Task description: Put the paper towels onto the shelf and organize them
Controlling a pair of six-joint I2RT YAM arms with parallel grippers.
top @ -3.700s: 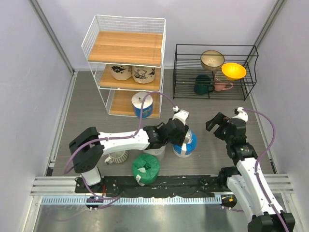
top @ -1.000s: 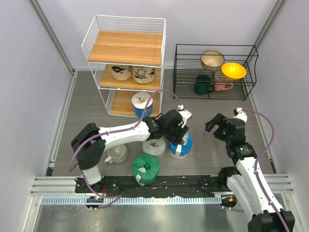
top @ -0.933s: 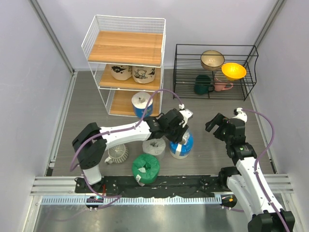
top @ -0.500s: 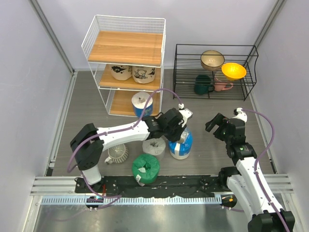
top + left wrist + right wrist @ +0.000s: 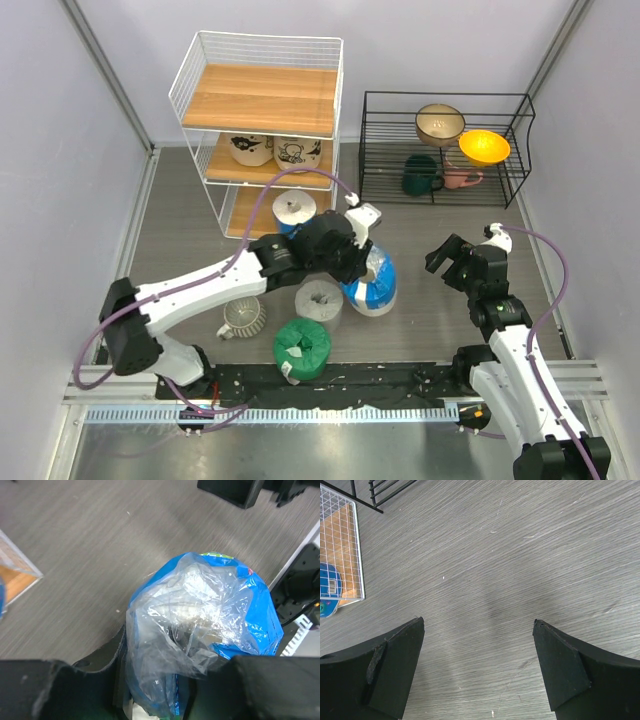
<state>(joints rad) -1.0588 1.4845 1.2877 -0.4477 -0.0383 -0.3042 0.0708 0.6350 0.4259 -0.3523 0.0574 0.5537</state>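
My left gripper [image 5: 347, 258] is shut on the blue-white paper towel roll [image 5: 370, 283], which is tilted just right of the shelf's front. In the left wrist view the roll's crinkled wrap [image 5: 215, 615] fills the space between my fingers [image 5: 270, 690]. The white wire shelf [image 5: 262, 98] holds two white containers with black drawings [image 5: 250, 150] [image 5: 297, 153] on its middle tier and a white-blue roll [image 5: 294, 213] on the bottom tier. The grey roll [image 5: 318, 300] and the green roll [image 5: 302, 345] stand on the table. My right gripper [image 5: 462, 262] is open and empty; in its wrist view [image 5: 477, 630] only table shows between its fingers.
A ribbed pale mug [image 5: 243, 317] stands left of the grey roll. The low black wire rack [image 5: 520, 150] at the back right holds bowls and mugs. In the right wrist view the shelf's corner [image 5: 340, 535] and the black rack's foot [image 5: 385, 492] show.
My left gripper has closed on the blue-white roll and carried it a little left and back, tilting it. The left arm's elbow has swung left. The right arm has not moved.
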